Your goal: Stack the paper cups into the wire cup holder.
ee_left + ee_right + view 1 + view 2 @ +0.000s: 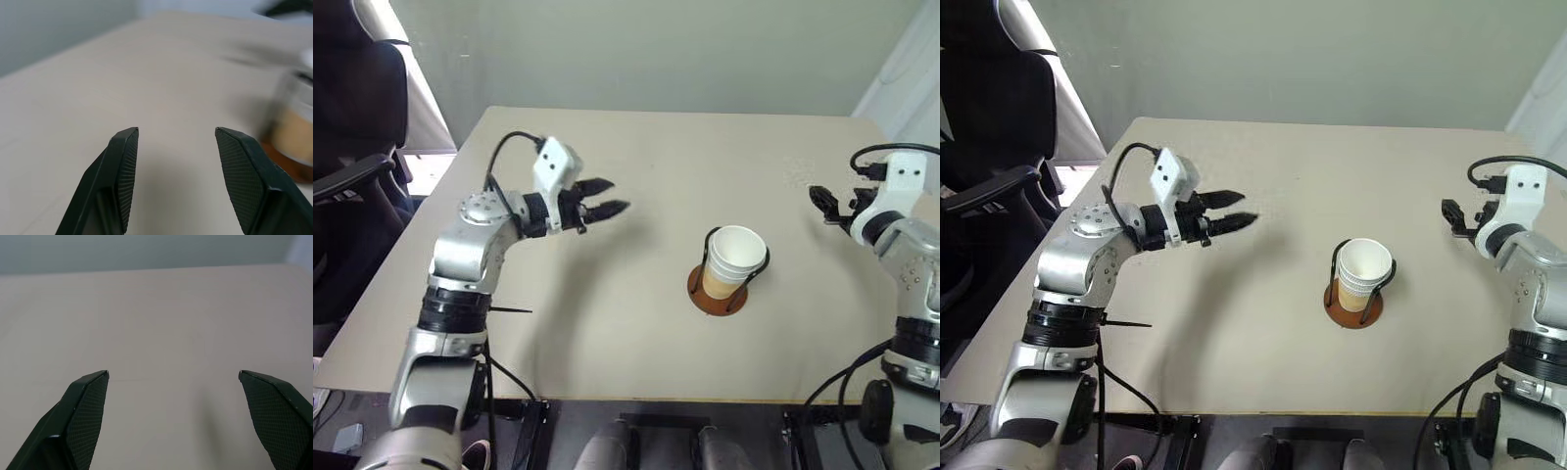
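Your two head views look forward and down on the same tabletop from above (barely offset sideways). Each wrist view sits low, skimming along its tool's fingers; the left one shares the wire cup holder with both.

The table looks like matt, smooth beige board. The paper cups show white paper rims over tan sides — matt — inside the wire cup holder, thin black wire on a reddish-brown disc. Finger pads carry fine cross-hatched texture.

Silver-grey jointed arms, white wrist camera housings, looping black cables, black textured fingers.
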Controlling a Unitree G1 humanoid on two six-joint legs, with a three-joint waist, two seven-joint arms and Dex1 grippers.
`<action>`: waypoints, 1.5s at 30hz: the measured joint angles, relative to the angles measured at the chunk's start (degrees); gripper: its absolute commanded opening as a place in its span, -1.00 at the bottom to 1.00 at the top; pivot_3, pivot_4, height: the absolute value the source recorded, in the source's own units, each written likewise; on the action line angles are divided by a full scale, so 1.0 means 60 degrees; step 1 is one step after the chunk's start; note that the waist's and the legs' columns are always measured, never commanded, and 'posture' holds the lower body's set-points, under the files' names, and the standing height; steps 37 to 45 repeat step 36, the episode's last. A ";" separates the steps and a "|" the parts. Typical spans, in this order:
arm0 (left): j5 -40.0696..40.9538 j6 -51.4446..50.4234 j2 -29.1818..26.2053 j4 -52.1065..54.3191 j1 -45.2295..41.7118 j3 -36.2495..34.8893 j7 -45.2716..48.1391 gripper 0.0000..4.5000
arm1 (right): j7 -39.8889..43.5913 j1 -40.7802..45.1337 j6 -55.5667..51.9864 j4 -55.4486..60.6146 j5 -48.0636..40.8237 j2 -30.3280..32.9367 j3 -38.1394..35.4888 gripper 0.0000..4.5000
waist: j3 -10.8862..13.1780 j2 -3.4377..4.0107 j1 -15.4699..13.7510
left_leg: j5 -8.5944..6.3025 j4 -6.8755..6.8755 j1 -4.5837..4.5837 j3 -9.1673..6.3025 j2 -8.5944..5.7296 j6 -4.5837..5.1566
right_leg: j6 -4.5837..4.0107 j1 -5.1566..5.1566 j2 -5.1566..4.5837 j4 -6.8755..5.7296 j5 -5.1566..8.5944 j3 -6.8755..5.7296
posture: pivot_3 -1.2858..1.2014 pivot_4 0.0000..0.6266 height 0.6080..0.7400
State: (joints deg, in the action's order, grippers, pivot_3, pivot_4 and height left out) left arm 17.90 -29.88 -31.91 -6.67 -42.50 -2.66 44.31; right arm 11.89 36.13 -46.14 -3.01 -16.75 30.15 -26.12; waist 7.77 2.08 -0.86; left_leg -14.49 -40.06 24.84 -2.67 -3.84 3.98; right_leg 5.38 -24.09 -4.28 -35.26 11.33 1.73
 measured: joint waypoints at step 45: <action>-0.0285 0.3890 0.1770 -0.3153 0.3405 -0.3830 -0.5980 0.19 | -0.3026 0.0264 0.5420 -0.8584 -0.0153 0.1472 -0.2059 0.94 | -0.0013 0.0021 -0.0074 | -0.0088 0.0051 -0.0139 -0.0013 -0.0013 -0.0159 | -0.0090 0.0039 0.0002 -0.0136 0.0004 0.0018 | 0.03 -0.52 1.00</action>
